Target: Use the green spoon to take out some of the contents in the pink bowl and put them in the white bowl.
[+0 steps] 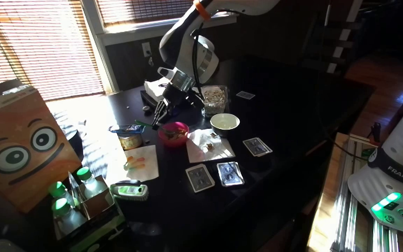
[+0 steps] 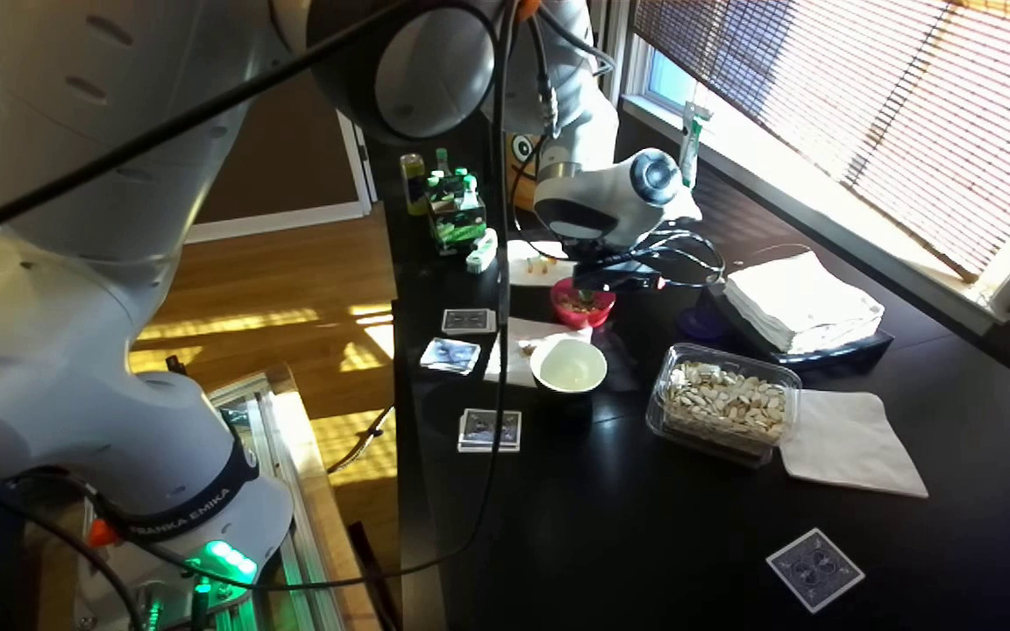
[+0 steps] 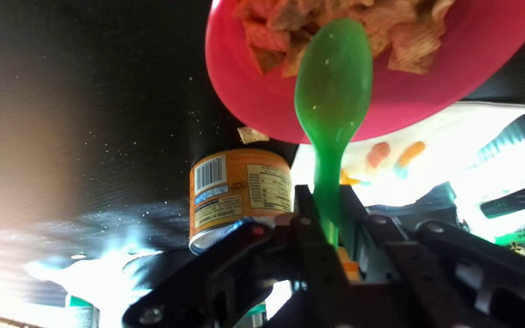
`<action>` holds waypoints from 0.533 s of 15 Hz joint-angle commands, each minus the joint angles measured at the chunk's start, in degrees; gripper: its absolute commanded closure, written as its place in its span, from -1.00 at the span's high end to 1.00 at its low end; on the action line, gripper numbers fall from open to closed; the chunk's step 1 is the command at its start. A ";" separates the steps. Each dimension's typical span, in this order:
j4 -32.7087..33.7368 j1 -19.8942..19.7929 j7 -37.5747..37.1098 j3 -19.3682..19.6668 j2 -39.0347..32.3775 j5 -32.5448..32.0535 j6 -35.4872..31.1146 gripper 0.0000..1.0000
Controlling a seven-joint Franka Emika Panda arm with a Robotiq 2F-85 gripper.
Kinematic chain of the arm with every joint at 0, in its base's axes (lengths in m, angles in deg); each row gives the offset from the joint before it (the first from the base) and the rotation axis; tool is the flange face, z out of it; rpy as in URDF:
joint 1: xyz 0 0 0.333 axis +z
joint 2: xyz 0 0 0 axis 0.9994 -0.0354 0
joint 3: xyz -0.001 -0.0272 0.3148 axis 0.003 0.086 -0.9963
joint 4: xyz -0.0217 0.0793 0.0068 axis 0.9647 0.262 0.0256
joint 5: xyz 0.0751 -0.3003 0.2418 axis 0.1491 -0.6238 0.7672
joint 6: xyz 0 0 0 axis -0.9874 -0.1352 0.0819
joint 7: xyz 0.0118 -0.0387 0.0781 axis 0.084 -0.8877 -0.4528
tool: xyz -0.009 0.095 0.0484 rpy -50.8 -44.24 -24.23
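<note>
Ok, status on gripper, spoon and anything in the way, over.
Gripper shut on green spoon. Its head over or in pink bowl, contact with contents unclear. Orange can close by, possible snag.

There are one pink bowl (image 1: pixel 173 142), one white bowl (image 2: pixel 569 366), one green spoon (image 3: pixel 334 86), one orange-labelled can (image 3: pixel 243 187), one clear container (image 2: pixel 705 444), three card piles (image 1: pixel 200 178) and one lone card (image 2: pixel 815 570).

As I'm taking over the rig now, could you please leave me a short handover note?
Gripper: shut on the handle of the green spoon.
Things: the spoon's head is in or just over the pink bowl, which holds food pieces; the white bowl stands nearby, with none visible inside.
Done: spoon gripped, at the pink bowl; no load shows.
Left: scoop some pieces, then tip them into the white bowl.
</note>
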 commanded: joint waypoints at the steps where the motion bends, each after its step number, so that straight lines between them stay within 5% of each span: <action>1: 2.01 -1.04 5.02 -1.41 -2.17 3.61 2.21 -0.91; 8: 2.48 0.28 10.21 0.21 -2.55 8.32 1.88 -0.91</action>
